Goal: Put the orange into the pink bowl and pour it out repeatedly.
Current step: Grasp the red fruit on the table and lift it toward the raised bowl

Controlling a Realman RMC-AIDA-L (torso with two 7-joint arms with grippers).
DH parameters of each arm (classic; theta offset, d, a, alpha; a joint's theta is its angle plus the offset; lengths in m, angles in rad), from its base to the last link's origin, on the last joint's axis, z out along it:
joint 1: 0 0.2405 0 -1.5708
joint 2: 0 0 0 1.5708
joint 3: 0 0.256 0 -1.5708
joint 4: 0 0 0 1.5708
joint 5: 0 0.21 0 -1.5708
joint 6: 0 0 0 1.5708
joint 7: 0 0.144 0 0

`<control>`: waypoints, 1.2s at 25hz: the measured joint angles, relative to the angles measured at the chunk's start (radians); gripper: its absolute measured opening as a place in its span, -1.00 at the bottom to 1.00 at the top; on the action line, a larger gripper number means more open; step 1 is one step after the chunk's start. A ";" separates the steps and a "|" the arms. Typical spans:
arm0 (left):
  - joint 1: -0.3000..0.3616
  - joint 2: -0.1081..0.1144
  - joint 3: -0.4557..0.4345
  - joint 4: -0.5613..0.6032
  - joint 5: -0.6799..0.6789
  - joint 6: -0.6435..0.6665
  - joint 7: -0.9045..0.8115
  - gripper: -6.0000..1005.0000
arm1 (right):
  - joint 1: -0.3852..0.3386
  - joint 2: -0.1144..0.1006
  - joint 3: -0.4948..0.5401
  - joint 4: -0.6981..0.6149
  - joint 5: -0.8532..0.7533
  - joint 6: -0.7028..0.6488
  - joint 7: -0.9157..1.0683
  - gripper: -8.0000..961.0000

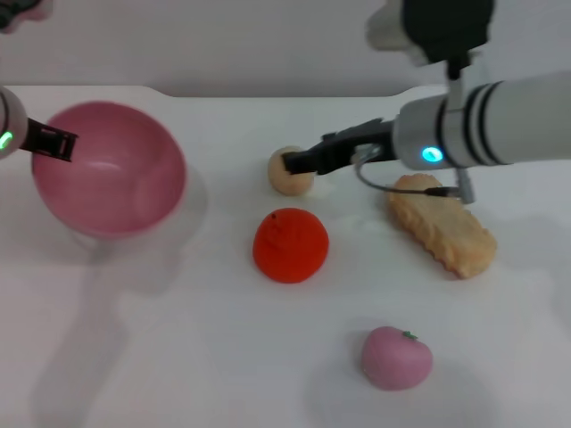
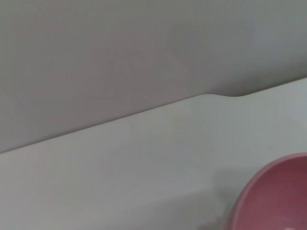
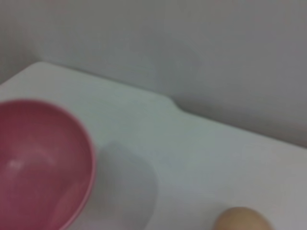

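White table [image 1: 178, 357], pink bowl [image 1: 109, 169] tilted, orange [image 1: 290, 245] outside it

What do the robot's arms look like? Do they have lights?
Yes! The right arm is a fat silver-white tube with black rings, a glowing blue-green light, and a thin grey cable looping under it. Its right gripper is black. The left gripper is black too, with a small green light beside it.

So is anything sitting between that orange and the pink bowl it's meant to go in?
Nothing visible. The orange lies on bare table, with open surface across to the pink bowl, held tilted by the left gripper. The beige ball, by the right gripper, lies off that path.
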 joint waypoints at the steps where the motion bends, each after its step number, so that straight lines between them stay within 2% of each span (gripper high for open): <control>1: -0.002 0.000 -0.011 0.003 0.001 -0.007 0.001 -0.90 | 0.009 0.001 -0.017 0.016 0.013 -0.007 0.000 0.48; 5: -0.007 0.001 -0.041 0.015 0.010 -0.019 0.003 -0.90 | 0.024 0.001 -0.066 0.048 0.047 -0.025 -0.001 0.47; 16: -0.028 0.001 -0.040 0.016 0.010 -0.021 0.004 -0.90 | 0.028 0.002 -0.127 0.099 0.124 -0.041 -0.009 0.40; 22: -0.031 0.000 -0.038 0.016 0.010 -0.023 0.004 -0.90 | 0.061 0.002 -0.144 0.193 0.233 -0.056 -0.063 0.37; 30: -0.033 0.000 -0.036 0.016 0.007 -0.023 0.004 -0.90 | 0.102 0.005 -0.164 0.274 0.253 -0.080 -0.081 0.32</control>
